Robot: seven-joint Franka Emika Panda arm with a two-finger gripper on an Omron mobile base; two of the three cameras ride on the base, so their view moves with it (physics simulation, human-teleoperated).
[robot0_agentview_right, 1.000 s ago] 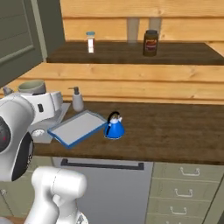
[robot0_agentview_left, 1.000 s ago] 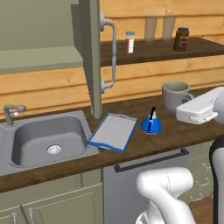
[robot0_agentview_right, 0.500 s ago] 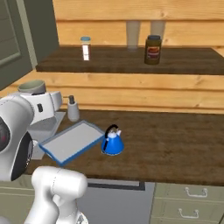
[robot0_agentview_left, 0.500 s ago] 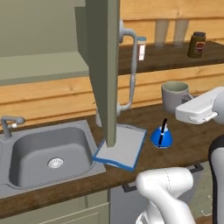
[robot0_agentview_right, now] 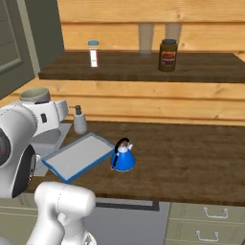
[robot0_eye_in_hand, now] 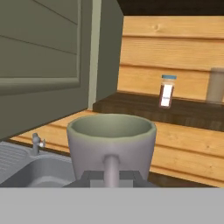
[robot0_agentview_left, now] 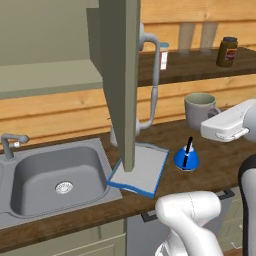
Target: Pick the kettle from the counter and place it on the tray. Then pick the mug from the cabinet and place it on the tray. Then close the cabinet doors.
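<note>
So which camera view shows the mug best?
The hand view: the mug is close and central, its rim and loop handle facing the camera. The left base view shows it smaller, beside the white arm. The right base view shows just its rim above the arm.

We note the open cabinet door (robot0_agentview_left: 122,80) standing edge-on over the bench (robot0_agentview_right: 191,162), its lower corner hanging well above the bench and overlapping the tray's left part only in the left base view; its long bar handle (robot0_agentview_left: 152,80) juts toward the right. The tray's right half lies bare and reachable from above. The kettle (robot0_agentview_right: 123,157) sits just beside the tray's right edge, handle upright. A small dispenser bottle (robot0_agentview_right: 79,120) stands behind the tray. Bench right of the kettle is open wood. The mug (robot0_eye_in_hand: 111,146), clamped by its handle in the pincer (robot0_eye_in_hand: 111,179), blocks much of the hand view. Above, the wall shelf (robot0_agentview_right: 143,72) overhangs with a jar (robot0_agentview_right: 167,55) and shaker (robot0_agentview_right: 94,53).
</note>
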